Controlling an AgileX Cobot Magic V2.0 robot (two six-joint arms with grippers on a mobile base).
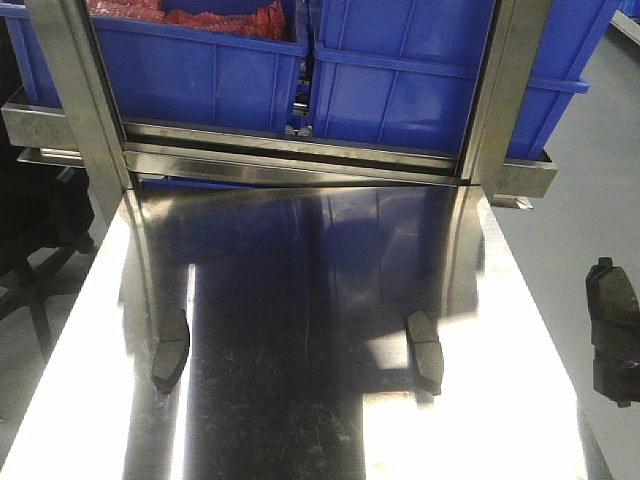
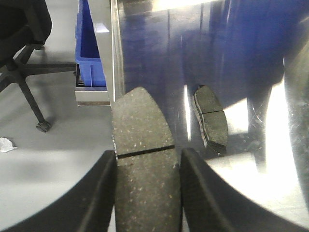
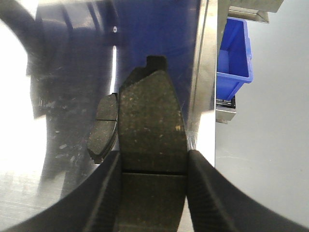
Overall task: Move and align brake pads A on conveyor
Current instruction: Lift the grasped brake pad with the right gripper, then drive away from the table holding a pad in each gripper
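Note:
My left gripper (image 2: 147, 162) is shut on a brake pad (image 2: 140, 121), a dark grey speckled pad with a centre groove, held over the left edge of the shiny steel table (image 2: 251, 159). A second pad (image 2: 211, 121) lies on the steel to its right. My right gripper (image 3: 153, 159) is shut on another pad (image 3: 152, 111) near the table's right edge, with a fourth pad (image 3: 102, 128) lying to its left. The front view shows the two lying pads (image 1: 170, 350) (image 1: 425, 350) and the right-hand held pad (image 1: 612, 305) off the table's right side. The conveyor is out of view.
Two blue bins (image 1: 200, 70) (image 1: 430, 80) stand on a steel shelf behind the table, between upright steel posts (image 1: 75, 90) (image 1: 500, 90). A black office chair (image 2: 24, 43) stands on the grey floor to the left. Blue bins also show beside the table edges (image 2: 89, 48) (image 3: 234, 53).

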